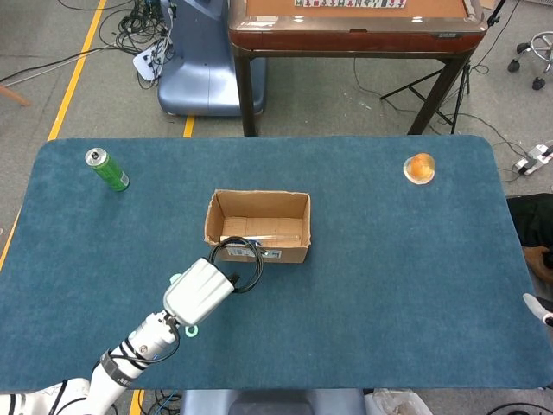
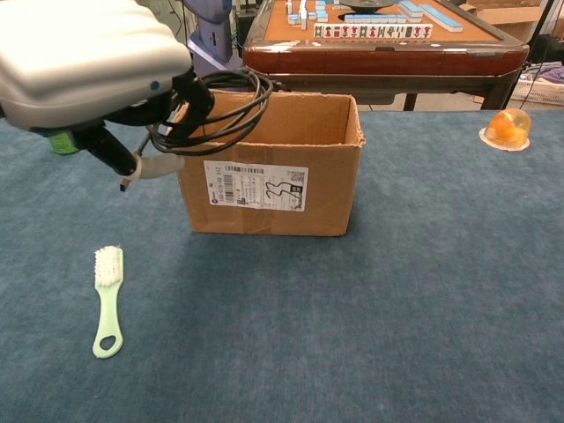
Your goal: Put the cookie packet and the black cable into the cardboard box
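Observation:
My left hand [image 1: 199, 291] [image 2: 84, 57] grips the coiled black cable [image 1: 238, 262] [image 2: 220, 110] and holds it in the air. The coil hangs by the front left corner of the open cardboard box [image 1: 257, 226] [image 2: 269, 163], its loop level with the rim in the chest view. A pale packet with a blue end [image 1: 272, 236] lies inside the box along the front wall, partly hidden by the cable. Only a small white sliver [image 1: 539, 309] shows at the right edge of the head view, maybe my right hand.
A green brush [image 2: 107, 300] lies on the blue cloth in front of the box on the left, half under my hand in the head view. A green can [image 1: 107, 169] stands far left. An orange cup [image 1: 419, 169] [image 2: 507, 129] sits far right.

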Robot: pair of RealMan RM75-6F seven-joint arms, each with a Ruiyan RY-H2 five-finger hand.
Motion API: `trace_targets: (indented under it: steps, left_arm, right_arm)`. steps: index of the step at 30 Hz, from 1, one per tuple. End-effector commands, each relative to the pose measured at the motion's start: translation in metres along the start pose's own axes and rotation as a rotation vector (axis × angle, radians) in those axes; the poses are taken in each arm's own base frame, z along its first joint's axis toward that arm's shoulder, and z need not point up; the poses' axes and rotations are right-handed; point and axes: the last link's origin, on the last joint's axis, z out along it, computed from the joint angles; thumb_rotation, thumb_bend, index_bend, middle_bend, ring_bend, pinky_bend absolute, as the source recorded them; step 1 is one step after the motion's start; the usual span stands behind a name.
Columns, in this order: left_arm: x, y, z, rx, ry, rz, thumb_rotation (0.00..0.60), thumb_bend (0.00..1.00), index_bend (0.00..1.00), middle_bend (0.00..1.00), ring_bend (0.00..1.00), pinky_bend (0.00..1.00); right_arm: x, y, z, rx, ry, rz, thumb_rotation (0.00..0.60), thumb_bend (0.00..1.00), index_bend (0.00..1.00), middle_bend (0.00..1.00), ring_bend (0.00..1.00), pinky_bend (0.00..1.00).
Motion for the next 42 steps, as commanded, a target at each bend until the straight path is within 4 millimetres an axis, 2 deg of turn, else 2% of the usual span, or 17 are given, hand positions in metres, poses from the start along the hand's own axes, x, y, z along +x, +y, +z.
trace_targets:
  steps: [1,11,23,42]
  left_arm:
    - [0.004,0.0,0.012,-0.013,-0.002,0.026,0.6,0.3,0.66,1.0,0.98,1.0]
    - [0.009,0.019,0.056,-0.046,-0.026,0.077,0.6,0.3,0.65,1.0,0.98,1.0]
    - [0.02,0.038,0.091,-0.042,-0.036,0.117,0.6,0.3,0.64,1.0,0.98,1.0]
    - [0.004,0.02,0.114,0.051,-0.127,0.143,0.6,0.3,0.64,1.0,0.97,1.0]
  right_arm:
    - [0.0,0.0,0.0,0.0,0.0,0.0,0.6,0.08,0.28,0.38,0.26,0.44]
    - [-0.001,0.0,0.001,-0.001,-0.005,0.0,0.6,0.08,0.28,0.38,0.26,0.44]
    - [0.0,0.001,0.001,0.001,-0.01,0.006,0.6,0.08,0.28,0.38,0.26,0.44]
    - [-0.003,0.0,0.002,0.004,-0.023,0.003,0.6,0.08,0.28,0.38,0.26,0.44]
